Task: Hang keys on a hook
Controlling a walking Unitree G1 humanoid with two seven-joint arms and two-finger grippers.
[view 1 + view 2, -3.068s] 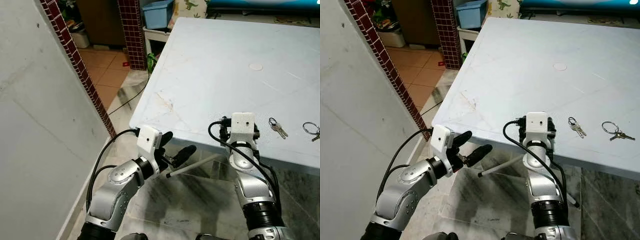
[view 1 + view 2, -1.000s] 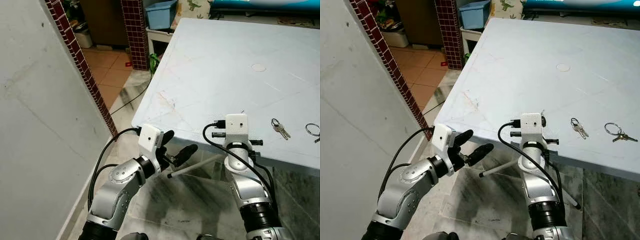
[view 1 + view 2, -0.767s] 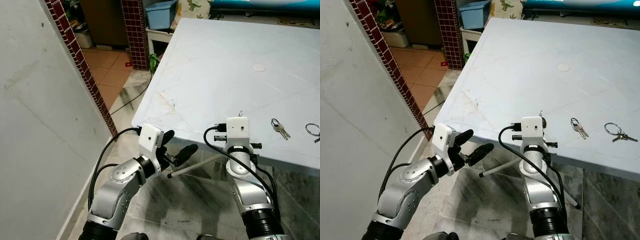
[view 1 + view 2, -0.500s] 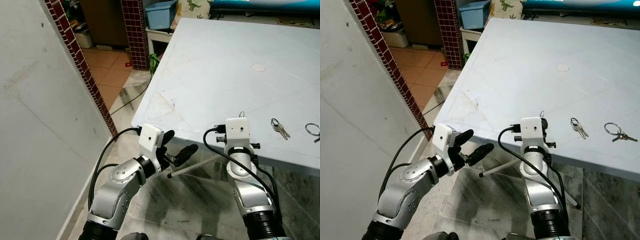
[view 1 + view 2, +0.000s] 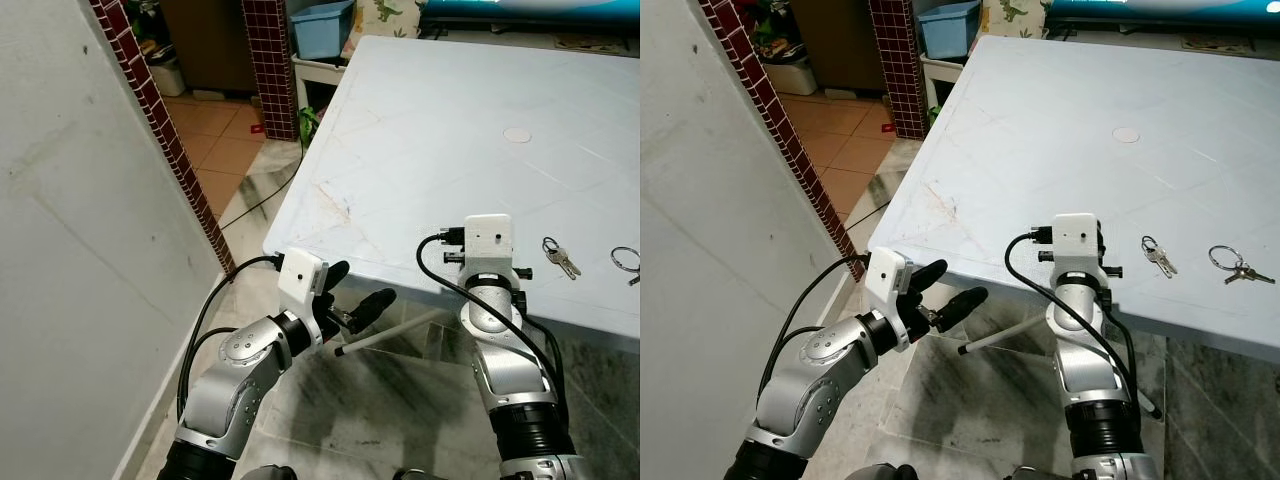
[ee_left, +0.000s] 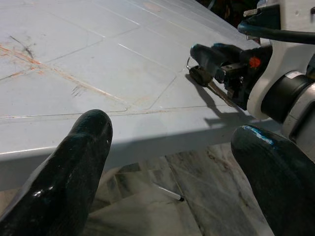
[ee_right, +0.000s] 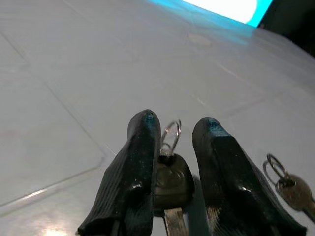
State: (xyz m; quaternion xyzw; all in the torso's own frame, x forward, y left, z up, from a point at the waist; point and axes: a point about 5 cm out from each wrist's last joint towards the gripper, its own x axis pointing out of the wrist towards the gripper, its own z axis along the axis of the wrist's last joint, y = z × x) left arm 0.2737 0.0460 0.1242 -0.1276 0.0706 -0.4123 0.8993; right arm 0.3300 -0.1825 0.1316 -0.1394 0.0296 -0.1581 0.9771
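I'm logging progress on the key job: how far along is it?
Early. Done: the right gripper is shut on a black-headed key just above the table. In hand: carrying that key. Left: finding a hook and hanging it. Two more key sets lie on the table.

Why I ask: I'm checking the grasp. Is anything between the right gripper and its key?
Nothing visible does. The key sits clamped between the right gripper's fingers, just above the table.

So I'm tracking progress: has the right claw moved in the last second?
Yes. The right claw rose a little.
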